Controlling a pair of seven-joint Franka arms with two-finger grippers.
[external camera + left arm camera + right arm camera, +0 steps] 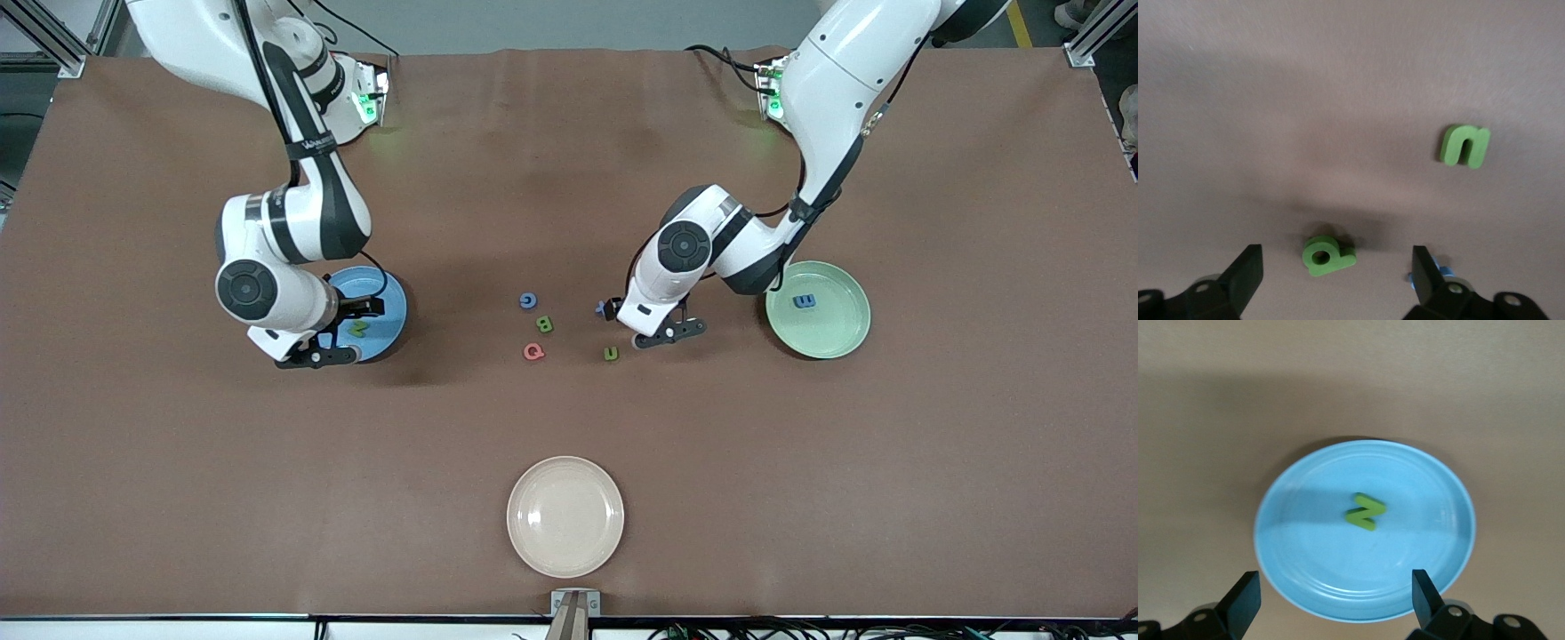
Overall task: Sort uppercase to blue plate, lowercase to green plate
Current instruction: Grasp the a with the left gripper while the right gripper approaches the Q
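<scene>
The left gripper (1331, 277) hangs low over the table with fingers spread wide around the green p (1327, 255), not touching it. The right gripper (1331, 597) is wide open and empty above the blue plate (1305, 553), where the green N (1365, 511) lies

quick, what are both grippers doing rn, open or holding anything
Left gripper: jaws open, empty, over the green p.
Right gripper: jaws open, empty, over the blue plate.

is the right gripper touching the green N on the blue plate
Apart. The right wrist view shows the green N lying alone on the blue plate, the right gripper open above it.
</scene>
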